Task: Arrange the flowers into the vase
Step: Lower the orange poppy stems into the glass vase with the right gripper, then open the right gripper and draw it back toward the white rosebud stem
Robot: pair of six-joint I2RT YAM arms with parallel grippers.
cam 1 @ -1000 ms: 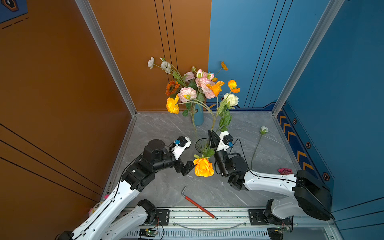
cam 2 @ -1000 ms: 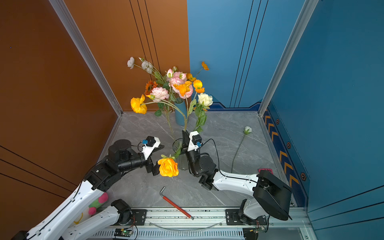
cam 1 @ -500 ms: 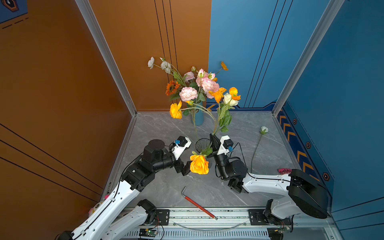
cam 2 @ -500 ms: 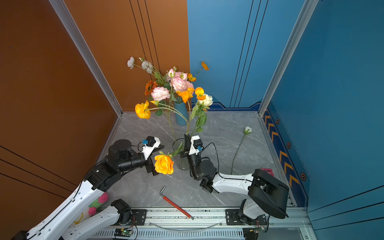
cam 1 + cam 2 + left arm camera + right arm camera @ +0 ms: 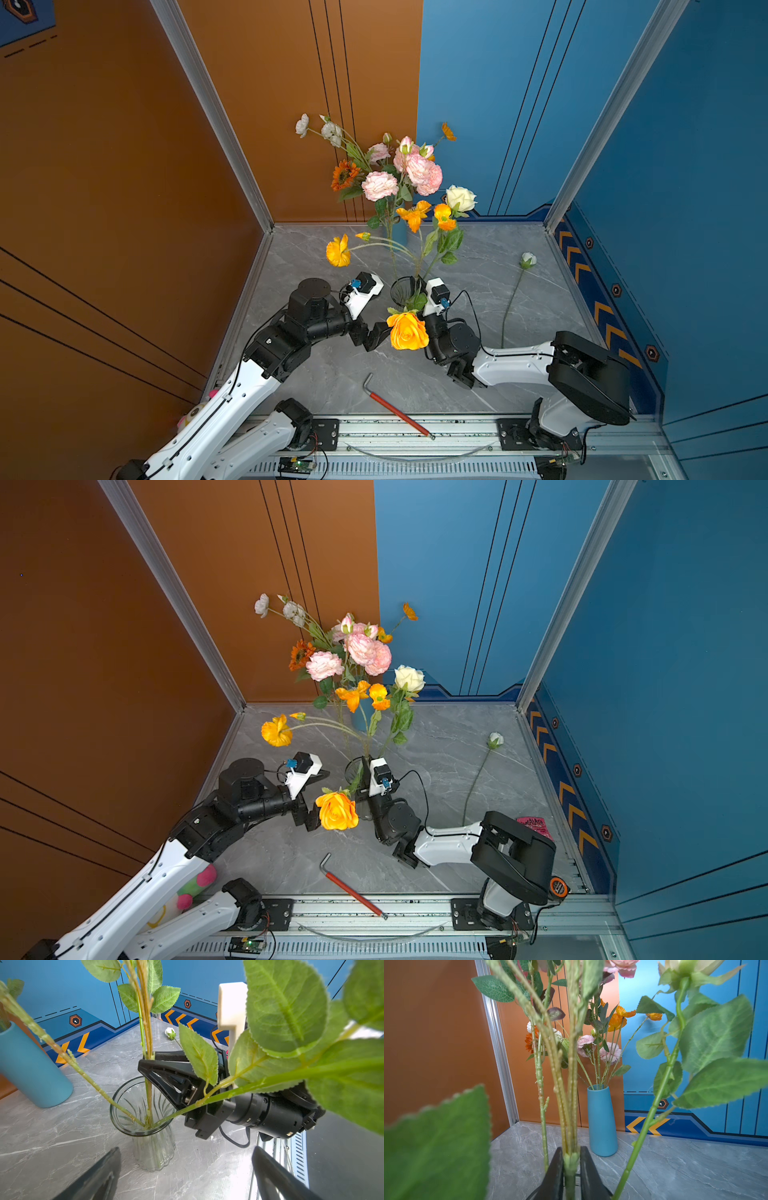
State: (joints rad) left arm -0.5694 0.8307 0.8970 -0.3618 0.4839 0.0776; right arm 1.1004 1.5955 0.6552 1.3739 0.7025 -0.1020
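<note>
You have two vases in both top views: a glass vase [image 5: 394, 289] at centre and a blue vase [image 5: 399, 237] just above it by the back wall. There are also two claws, one red-handled hex key [image 5: 397, 409] at lower centre, and one white bud [image 5: 528, 260] lying loose on the floor at the right. The glass vase carries an orange rose [image 5: 407, 331], a cream rose [image 5: 460, 198] and a poppy spray [image 5: 338, 250]. The remaining flowers [image 5: 415, 174] stand in the blue one.

Since a second ago the spray's yellow head has dropped from beside the sunflower bloom [image 5: 344, 174] to the left-middle of the frame. The right claw has also shifted slightly to the lower left.

The right claw [image 5: 571, 1155] sits at the glass vase's rim with the spray's stem between its fingers [image 5: 554, 1174], jaws nearly together — whether they actually press the stem, you can't tell from here. The left claw [image 5: 372, 336] stands spread wide and empty, just left of the orange rose and beside the vase.
</note>
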